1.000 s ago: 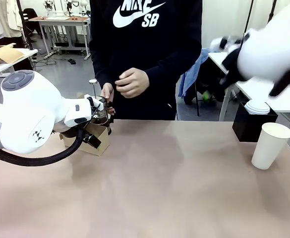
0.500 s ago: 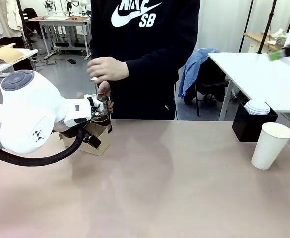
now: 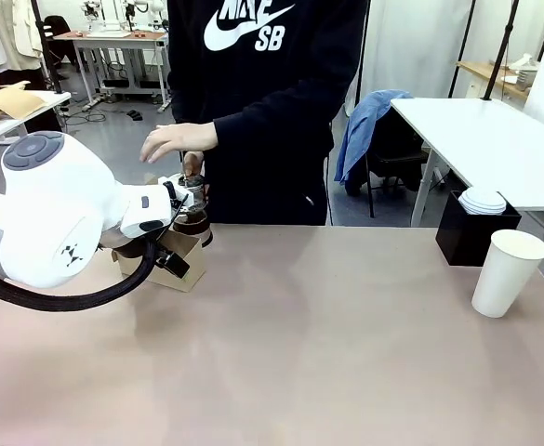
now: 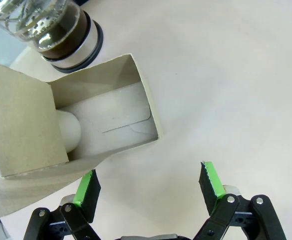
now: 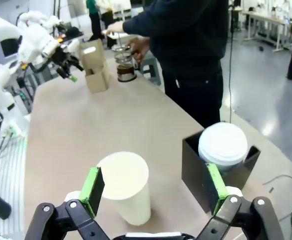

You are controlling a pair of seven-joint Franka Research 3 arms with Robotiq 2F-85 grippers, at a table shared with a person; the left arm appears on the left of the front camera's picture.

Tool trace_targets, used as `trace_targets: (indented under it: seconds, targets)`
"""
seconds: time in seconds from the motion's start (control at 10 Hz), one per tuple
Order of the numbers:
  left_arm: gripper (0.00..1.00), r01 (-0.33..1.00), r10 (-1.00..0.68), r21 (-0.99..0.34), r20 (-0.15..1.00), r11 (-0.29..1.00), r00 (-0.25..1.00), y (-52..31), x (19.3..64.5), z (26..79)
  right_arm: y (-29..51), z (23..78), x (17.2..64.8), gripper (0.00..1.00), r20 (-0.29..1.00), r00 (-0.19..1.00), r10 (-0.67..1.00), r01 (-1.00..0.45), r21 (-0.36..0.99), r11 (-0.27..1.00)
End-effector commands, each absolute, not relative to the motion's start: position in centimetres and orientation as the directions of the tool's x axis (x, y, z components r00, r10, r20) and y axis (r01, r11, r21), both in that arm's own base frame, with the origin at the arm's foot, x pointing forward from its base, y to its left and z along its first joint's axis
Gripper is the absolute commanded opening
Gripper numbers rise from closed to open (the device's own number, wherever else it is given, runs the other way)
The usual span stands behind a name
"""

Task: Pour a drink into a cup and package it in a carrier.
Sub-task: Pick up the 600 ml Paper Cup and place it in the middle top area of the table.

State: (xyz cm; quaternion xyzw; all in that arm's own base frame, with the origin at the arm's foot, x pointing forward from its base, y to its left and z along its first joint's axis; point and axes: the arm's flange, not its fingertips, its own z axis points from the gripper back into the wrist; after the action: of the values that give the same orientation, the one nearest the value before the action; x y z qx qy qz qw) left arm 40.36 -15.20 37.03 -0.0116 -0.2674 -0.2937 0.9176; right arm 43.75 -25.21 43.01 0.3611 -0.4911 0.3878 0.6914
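The drink (image 3: 193,223) is dark liquid low in a glass jug (image 4: 56,25) at the table's far left, with the person's hands (image 3: 174,141) on the jug's top and handle. Beside the jug stands the brown cardboard carrier (image 3: 180,249). My left gripper (image 4: 149,184) hovers open just short of the carrier (image 4: 106,95), and a white rounded shape (image 4: 68,131) shows inside it. A white paper cup (image 3: 509,272) stands at the right. My right gripper (image 5: 153,187) is open, high and well short of this cup (image 5: 126,187), pointing toward it. The carrier (image 5: 97,65) and jug (image 5: 125,65) lie far across the table.
A black box of white lids (image 3: 471,228) stands behind the cup at the right edge, close to my right gripper's far finger in the right wrist view, where the box (image 5: 220,165) is beside the cup. The person stands at the far side, centre-left.
The right arm has gone from the top right of the front view. The person's upper hand has come down and left over the jug's plunger. The left arm has not moved.
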Motion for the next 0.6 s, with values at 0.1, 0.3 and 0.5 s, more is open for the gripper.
trace_targets:
  seconds: [0.1, 0.3, 0.5]
  targets:
    - [1.0, 0.546, -0.533, 0.135, 0.498, 0.827, 0.684, -15.19, 40.36, 37.03, -24.48, 38.9, 44.69, 1.0, 0.99, 0.123, 0.065, -0.87, 0.076, 0.487]
    - [1.0, 0.546, -0.533, 0.135, 0.498, 0.827, 0.684, -15.19, 40.36, 37.03, -25.4, 39.58, 43.88, 1.0, 0.971, 0.185, 0.152, -0.891, 0.1, 0.442]
    - [1.0, 0.546, -0.533, 0.135, 0.498, 0.827, 0.684, -15.19, 40.36, 37.03, -25.4, 39.58, 43.88, 1.0, 0.971, 0.185, 0.152, -0.891, 0.1, 0.442]
